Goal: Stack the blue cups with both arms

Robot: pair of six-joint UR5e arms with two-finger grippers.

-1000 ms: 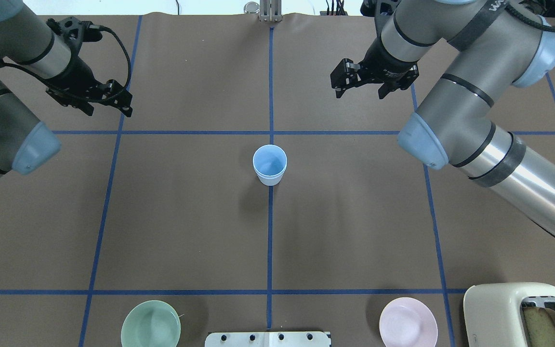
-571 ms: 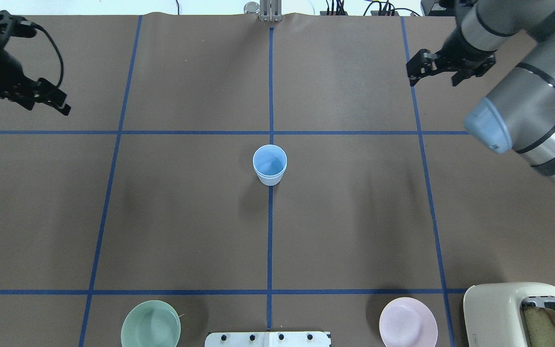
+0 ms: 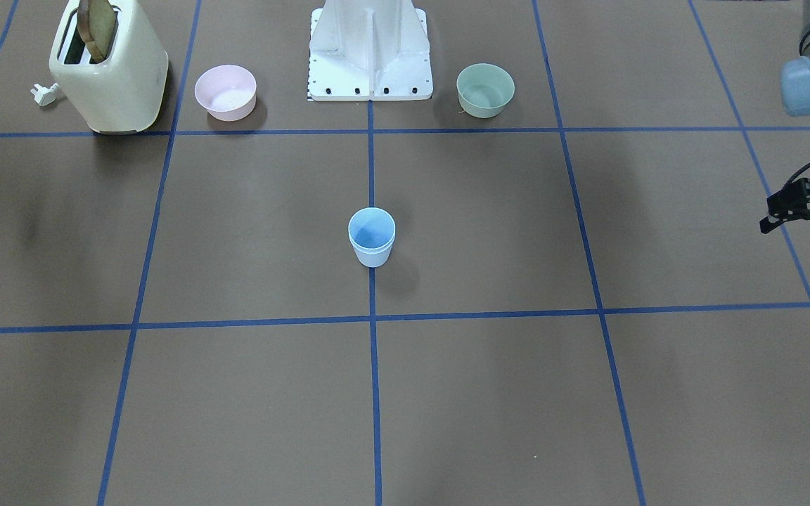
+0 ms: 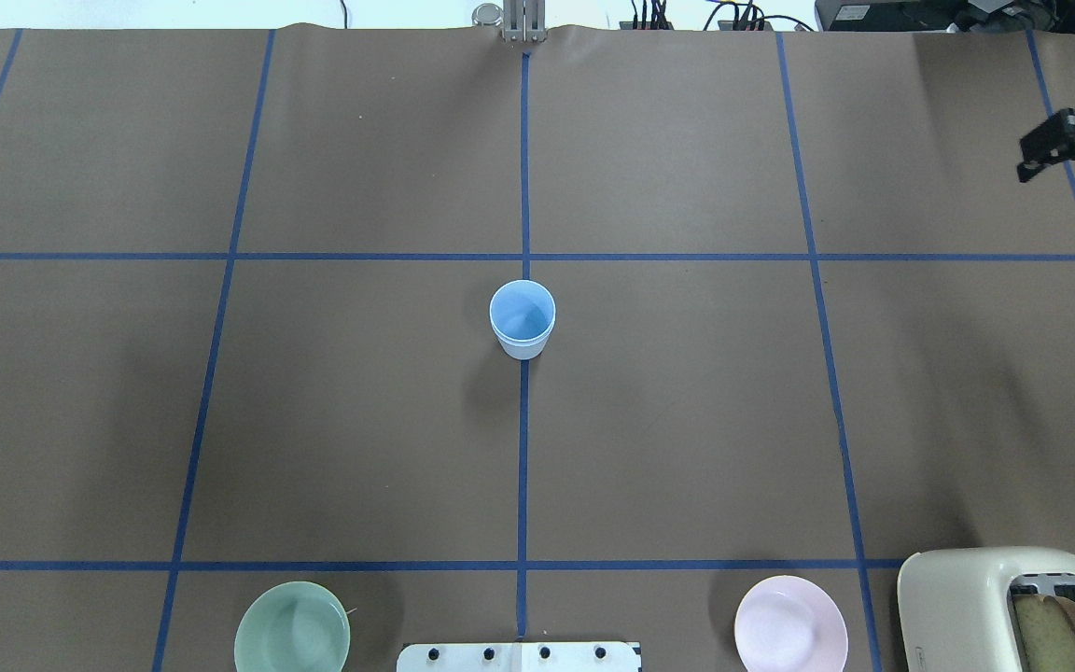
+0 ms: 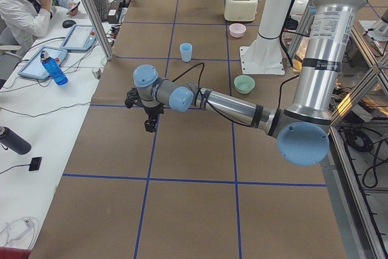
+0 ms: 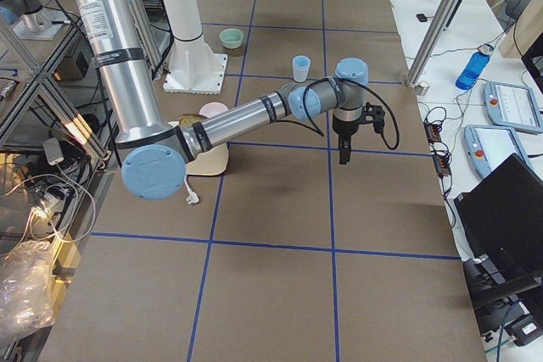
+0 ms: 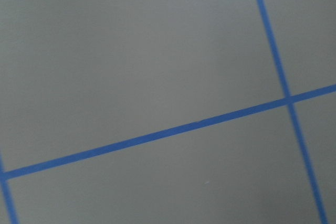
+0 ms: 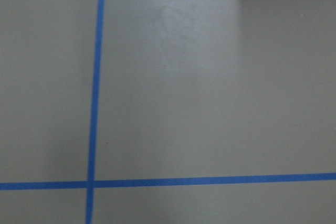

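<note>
Item: blue cups (image 4: 523, 319). The two are nested one inside the other and stand upright on the counter (image 4: 360, 420), on the middle blue tape line (image 4: 523, 467).

- Left pincer (image 3: 793, 235): fingers spread apart with nothing between them. It hangs over the counter's outer margin, and the cups lie well apart from it, far inboard.
- Right pincer (image 4: 1066, 174): fingers likewise spread and empty. It sits at the opposite margin, with the cups well apart from it and inboard.
- Open room: bare counter lies between each pincer and the cups. The pale green bowl (image 4: 292, 627), white pedestal (image 3: 370, 49), pink bowl (image 4: 790, 623) and toaster (image 4: 1004, 607) line the robot-side edge, well apart from both pincers.
- Wrist views: bare counter and tape lines only.
- Change: a second ago both pincers hung much nearer the cups. Both have since drawn outward to the margins with their spread unchanged, and the cups have not shifted.
</note>
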